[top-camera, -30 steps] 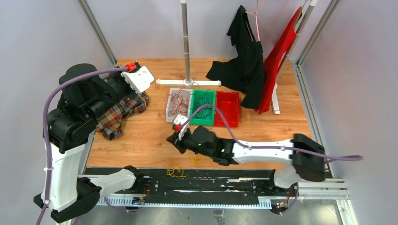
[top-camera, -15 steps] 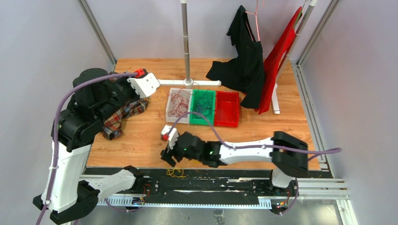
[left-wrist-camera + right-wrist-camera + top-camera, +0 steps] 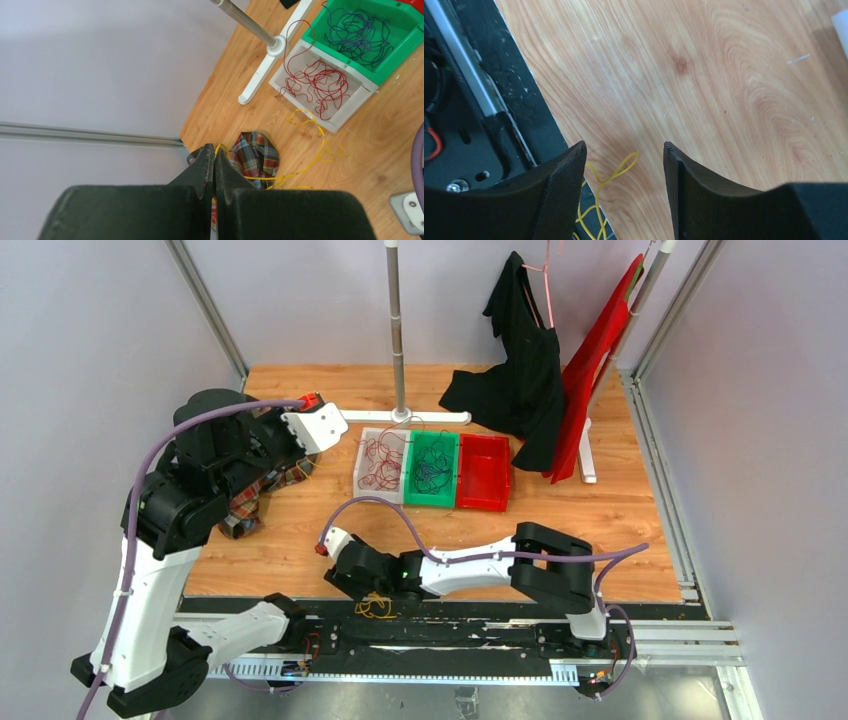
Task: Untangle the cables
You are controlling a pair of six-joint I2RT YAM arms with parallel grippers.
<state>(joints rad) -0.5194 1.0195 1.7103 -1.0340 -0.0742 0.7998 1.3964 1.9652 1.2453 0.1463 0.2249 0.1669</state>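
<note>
Currently the left gripper point(image 3: 215, 150) is hovering at about 10 o'clock over the worktop point(image 3: 600, 510). Its jaws are pressing fully together, with a yellow strand point(image 3: 320, 145) emerging from between the tips, crossing the plaid cloth point(image 3: 257, 155) and ending just beside the white tray point(image 3: 350, 112). The right gripper point(image 3: 624, 147) is reaching low toward 6 o'clock, its jaws standing wide and holding nothing. The yellow bunch point(image 3: 375, 607) is lying just below them, straddling the worktop's near edge and the black rail point(image 3: 484, 100). Red strands point(image 3: 315, 82) are sitting in the white tray and blue-purple strands point(image 3: 360, 32) in the green tray point(image 3: 395, 65), both at 12 o'clock. Judgement: sorting is looking well advanced, with yellow outstanding. Risks being noted: the wide jaws, closing on hair-thin wire, may be missing it or nudging the bunch over the edge, where loops could be snagging on rail hardware. Whether the held strand is joining that bunch cannot be told; if so, opposing pulls could be tightening a knot. The strand may also be dragging the cloth along.
</note>
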